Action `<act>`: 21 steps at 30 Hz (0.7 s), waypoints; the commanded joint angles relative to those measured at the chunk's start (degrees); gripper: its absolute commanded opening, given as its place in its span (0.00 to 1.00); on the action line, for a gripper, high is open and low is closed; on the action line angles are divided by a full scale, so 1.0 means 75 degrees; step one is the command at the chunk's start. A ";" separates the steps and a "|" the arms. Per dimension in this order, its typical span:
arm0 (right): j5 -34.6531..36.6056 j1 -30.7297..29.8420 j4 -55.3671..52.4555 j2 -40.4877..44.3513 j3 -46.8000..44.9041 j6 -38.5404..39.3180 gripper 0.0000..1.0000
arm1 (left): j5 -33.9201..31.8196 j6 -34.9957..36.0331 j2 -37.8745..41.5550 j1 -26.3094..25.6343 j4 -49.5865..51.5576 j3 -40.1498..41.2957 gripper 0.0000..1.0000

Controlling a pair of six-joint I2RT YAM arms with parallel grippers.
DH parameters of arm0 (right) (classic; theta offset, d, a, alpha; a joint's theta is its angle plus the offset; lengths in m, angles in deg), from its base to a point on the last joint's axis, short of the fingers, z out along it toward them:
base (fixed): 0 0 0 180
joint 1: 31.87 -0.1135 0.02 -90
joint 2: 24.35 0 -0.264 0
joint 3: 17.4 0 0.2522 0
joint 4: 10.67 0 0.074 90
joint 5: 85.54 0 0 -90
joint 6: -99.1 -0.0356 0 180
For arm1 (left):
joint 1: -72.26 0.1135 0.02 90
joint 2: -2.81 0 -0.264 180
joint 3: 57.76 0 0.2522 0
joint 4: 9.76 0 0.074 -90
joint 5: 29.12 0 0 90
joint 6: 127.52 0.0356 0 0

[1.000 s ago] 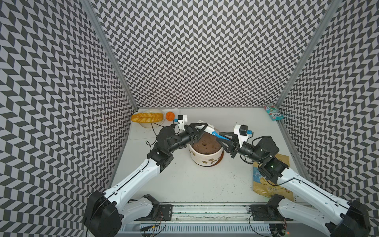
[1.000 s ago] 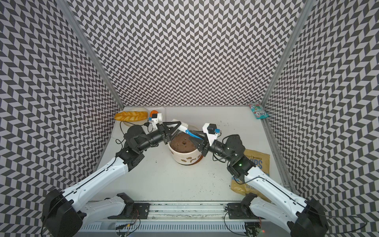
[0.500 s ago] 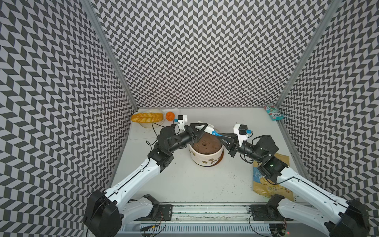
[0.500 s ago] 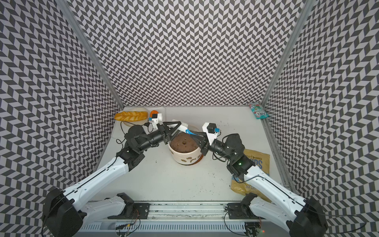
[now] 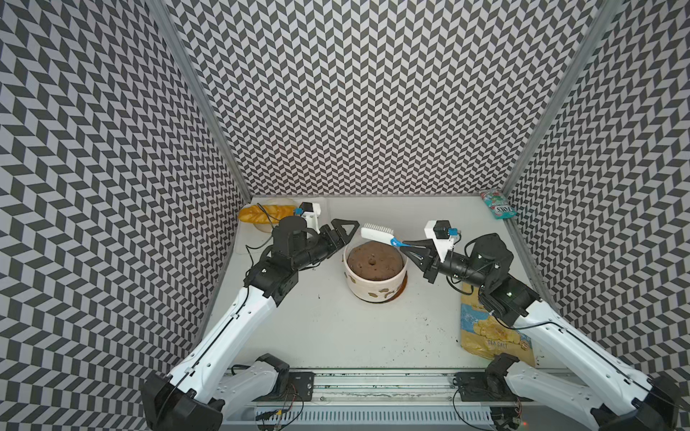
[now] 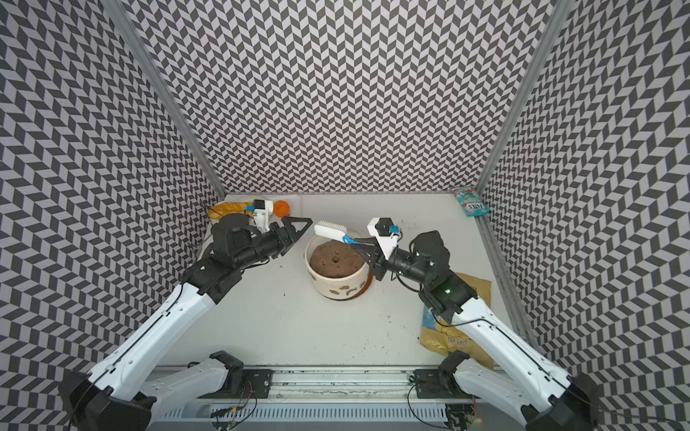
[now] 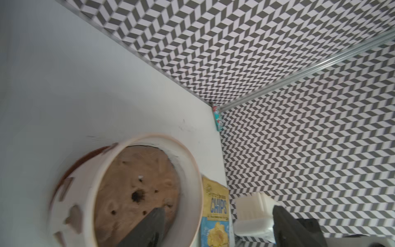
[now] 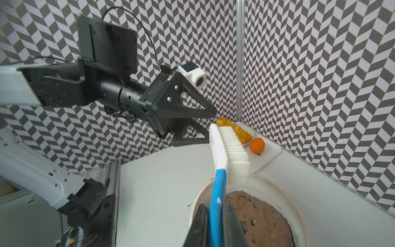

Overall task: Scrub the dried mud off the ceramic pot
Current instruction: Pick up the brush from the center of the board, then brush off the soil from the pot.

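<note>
Where print can be read, the yellow bag [image 7: 215, 205] lying under the right arm says CHIPS in blue in the left wrist view and SEA SALT near its lower edge in a top view. The small teal packet [image 5: 498, 203] in the far right corner carries white letters turned upside down, too small to be sure of. The ceramic pot [image 5: 373, 287] stands upright on its brown saucer mid-table [image 5: 336, 336] between the two arms, filled with brown soil. The dried mud [image 5: 381, 290] shows as brown blotches on its near wall. The right gripper [image 8: 215, 213] has its jaws pressed onto the blue handle of the brush [image 5: 377, 234], whose white head hangs over the pot's far rim. The left gripper [image 5: 345, 235] stands just beside that head with its jaws spread and nothing between them. A second ago the left jaws were closed on the brush head while the right jaws stood open at the handle. Since then the brush has passed to the right gripper, and the pot has not shifted.
</note>
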 commanded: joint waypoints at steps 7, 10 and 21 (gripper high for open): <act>-0.0226 0.0014 -0.2498 0.0364 0.0705 0.0428 0.00 | -0.2129 -0.0138 0.0062 -0.1036 0.2987 -0.0428 0.76; -0.0426 0.0012 -0.2993 0.0393 0.0846 0.0554 0.00 | -0.2372 -0.0399 -0.0300 -0.1314 0.3346 -0.0487 0.71; -0.0996 -0.0049 -0.4015 0.0490 0.0866 0.0837 0.00 | -0.2904 -0.0622 -0.1405 -0.1630 0.3928 -0.1011 0.55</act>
